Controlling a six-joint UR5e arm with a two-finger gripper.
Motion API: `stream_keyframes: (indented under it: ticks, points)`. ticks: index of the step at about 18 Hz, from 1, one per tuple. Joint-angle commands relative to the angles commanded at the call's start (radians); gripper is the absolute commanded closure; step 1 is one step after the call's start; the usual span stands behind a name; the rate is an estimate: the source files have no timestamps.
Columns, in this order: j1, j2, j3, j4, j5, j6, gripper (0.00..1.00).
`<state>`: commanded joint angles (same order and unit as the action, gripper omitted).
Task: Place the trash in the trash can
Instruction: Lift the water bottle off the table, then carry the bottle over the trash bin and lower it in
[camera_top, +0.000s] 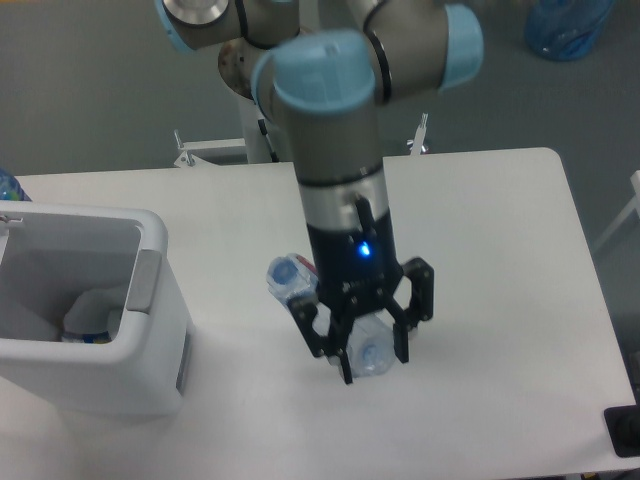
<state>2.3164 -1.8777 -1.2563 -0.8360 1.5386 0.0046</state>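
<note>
Bottle above the table looks light and slick; your gripper already has it clamped, so keep hold.

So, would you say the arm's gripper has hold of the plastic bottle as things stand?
Yes. The gripper already has the bottle clamped in its jaws, well above the table, and nothing else lies between them. The trash can stands well off to the side, out of the way.
</note>
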Motion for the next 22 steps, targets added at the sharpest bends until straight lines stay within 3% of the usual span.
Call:
stream_keyframes:
  ticks: [10, 22]
  points:
    - [-0.075, 0.066, 0.008, 0.020, 0.000, 0.000, 0.42]
    - [-0.195, 0.086, 0.026, 0.021, 0.000, 0.000, 0.42]
